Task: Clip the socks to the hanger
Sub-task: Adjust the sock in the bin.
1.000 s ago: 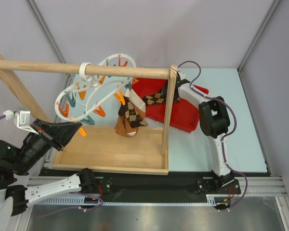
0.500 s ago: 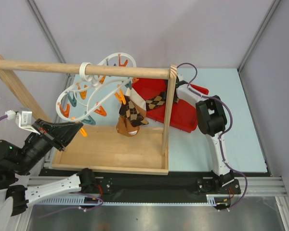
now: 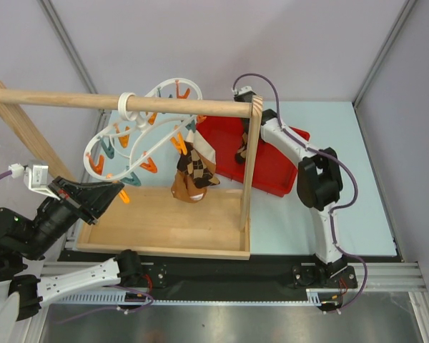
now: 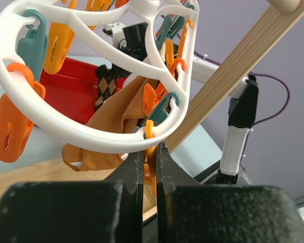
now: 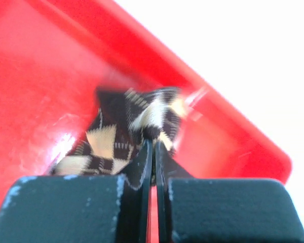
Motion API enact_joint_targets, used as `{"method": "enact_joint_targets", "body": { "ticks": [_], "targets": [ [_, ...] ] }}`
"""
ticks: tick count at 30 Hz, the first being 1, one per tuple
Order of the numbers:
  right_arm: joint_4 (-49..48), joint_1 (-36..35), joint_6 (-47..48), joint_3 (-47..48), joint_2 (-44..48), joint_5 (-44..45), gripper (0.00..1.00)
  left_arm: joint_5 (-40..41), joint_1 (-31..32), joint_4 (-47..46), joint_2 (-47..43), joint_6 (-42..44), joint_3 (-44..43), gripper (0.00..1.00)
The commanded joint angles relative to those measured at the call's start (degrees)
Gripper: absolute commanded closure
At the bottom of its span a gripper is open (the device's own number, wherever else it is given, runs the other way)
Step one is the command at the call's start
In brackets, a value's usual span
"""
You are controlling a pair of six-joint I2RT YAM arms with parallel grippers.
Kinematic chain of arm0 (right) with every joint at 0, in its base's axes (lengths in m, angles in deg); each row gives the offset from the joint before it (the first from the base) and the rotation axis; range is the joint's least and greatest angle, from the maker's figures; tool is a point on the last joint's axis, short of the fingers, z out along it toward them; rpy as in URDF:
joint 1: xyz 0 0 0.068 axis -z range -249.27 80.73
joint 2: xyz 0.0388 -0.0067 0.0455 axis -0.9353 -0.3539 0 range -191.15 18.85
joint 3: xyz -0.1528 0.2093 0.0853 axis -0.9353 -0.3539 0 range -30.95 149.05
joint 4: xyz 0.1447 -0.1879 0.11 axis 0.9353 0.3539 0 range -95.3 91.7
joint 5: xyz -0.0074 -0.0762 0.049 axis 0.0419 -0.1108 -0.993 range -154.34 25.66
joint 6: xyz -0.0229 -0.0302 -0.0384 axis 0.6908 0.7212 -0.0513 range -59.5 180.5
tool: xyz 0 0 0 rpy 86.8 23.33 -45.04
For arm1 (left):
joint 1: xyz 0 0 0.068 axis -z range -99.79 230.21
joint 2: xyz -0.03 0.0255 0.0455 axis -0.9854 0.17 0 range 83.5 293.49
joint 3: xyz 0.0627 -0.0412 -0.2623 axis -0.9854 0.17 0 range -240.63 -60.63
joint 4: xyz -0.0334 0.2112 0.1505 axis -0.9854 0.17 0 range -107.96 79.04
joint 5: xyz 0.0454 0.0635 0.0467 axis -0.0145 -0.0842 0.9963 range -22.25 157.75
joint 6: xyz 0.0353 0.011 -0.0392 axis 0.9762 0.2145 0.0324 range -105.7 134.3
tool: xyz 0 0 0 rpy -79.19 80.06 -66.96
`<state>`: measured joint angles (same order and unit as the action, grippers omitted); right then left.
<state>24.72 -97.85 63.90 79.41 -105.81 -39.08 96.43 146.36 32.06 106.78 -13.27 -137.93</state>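
The white wavy hanger (image 3: 139,136) hangs by its hook loop from a wooden rod (image 3: 71,98). One argyle sock (image 3: 194,171) dangles from a clip on its right side. My left gripper (image 3: 119,191) reaches up to the ring's lower edge, shut on an orange clip peg (image 4: 151,164) under the ring (image 4: 81,135). My right gripper (image 3: 241,153) is over the red tray (image 3: 272,171), behind the wooden post. It is shut on a bunched fold of the second sock (image 5: 119,132), which it is lifting off the tray floor (image 5: 45,66).
The wooden frame's upright post (image 3: 251,164) stands between the hanger and the red tray. The frame's flat wooden base (image 3: 164,225) lies under the hanging sock. Grey walls close in at the back and right.
My right gripper has shut on the sock in the red tray, and that arm has risen. The sock has bunched up. The left arm holds still.
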Motion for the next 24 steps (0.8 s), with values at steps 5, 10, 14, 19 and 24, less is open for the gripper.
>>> {"method": "enact_joint_targets", "body": {
  "ticks": [5,10,14,19,24],
  "targets": [
    [1.2,-5.2,17.2,-8.2,10.3,4.0,1.00,-1.9,0.4,-2.9,0.1,-0.7,0.3,1.00],
    [5.5,-5.0,10.9,-15.2,9.4,-5.0,1.00,-2.4,0.3,-3.1,0.8,-0.6,0.0,1.00],
    [11.1,-3.2,3.4,-15.6,4.3,-5.6,0.82,-2.8,0.4,-3.3,1.1,-0.5,-0.3,1.00],
    [6.5,0.8,-5.4,-20.6,9.0,-12.1,0.57,-2.7,0.3,-2.9,1.1,-0.5,-0.4,1.00],
    [3.2,2.5,-9.9,-21.7,14.1,-12.7,0.38,-2.6,0.3,-2.8,1.4,-0.5,-0.5,1.00]
  ]
}}
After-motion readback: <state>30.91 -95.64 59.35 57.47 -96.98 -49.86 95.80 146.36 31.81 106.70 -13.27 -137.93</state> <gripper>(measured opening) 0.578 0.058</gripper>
